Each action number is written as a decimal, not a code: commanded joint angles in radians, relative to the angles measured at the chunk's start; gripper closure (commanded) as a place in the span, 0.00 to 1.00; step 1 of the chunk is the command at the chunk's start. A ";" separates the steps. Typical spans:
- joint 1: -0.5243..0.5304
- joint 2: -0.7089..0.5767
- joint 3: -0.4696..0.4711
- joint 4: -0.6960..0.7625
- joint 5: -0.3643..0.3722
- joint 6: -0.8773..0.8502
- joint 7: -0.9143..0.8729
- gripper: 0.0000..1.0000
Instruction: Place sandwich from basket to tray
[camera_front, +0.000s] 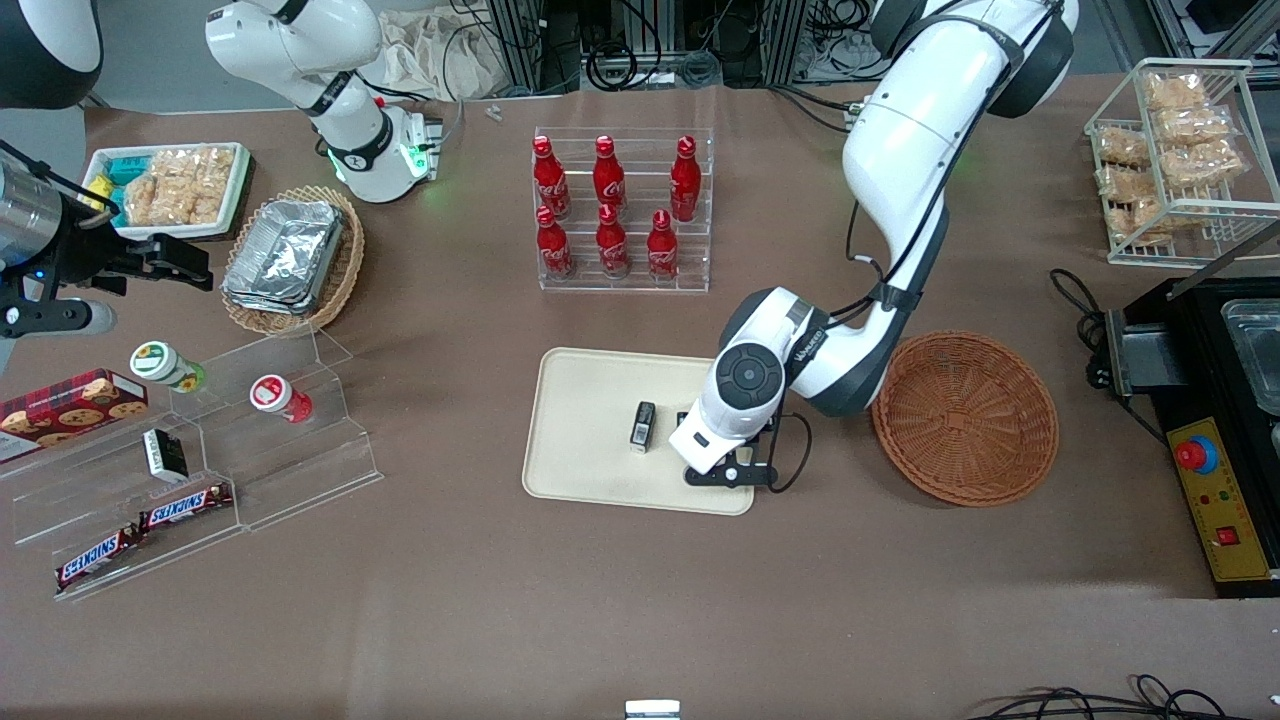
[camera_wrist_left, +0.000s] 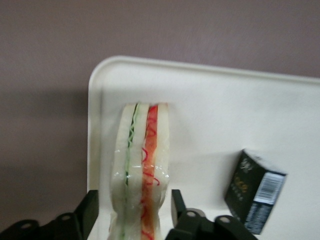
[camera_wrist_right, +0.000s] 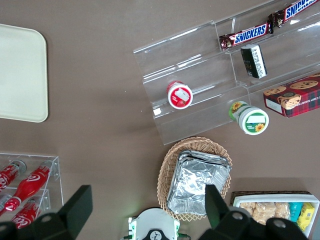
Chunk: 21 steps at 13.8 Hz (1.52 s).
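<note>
Gripper open around the sandwich, low over the tray at frame centre, basket already empty — sandwich set down and released.

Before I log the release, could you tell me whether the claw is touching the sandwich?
Not touching. In the left wrist view the claw has a finger clear of each side of the sandwich, over the tray.
</note>
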<state>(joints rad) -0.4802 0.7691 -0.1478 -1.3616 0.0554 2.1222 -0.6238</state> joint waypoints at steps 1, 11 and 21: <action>0.046 -0.144 0.010 -0.005 0.021 -0.104 -0.010 0.00; 0.448 -0.782 0.007 -0.537 -0.112 -0.299 0.465 0.01; 0.578 -0.711 -0.002 -0.346 0.023 -0.419 0.664 0.00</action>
<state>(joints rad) 0.0981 -0.0051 -0.1336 -1.8065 0.0475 1.7458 0.0343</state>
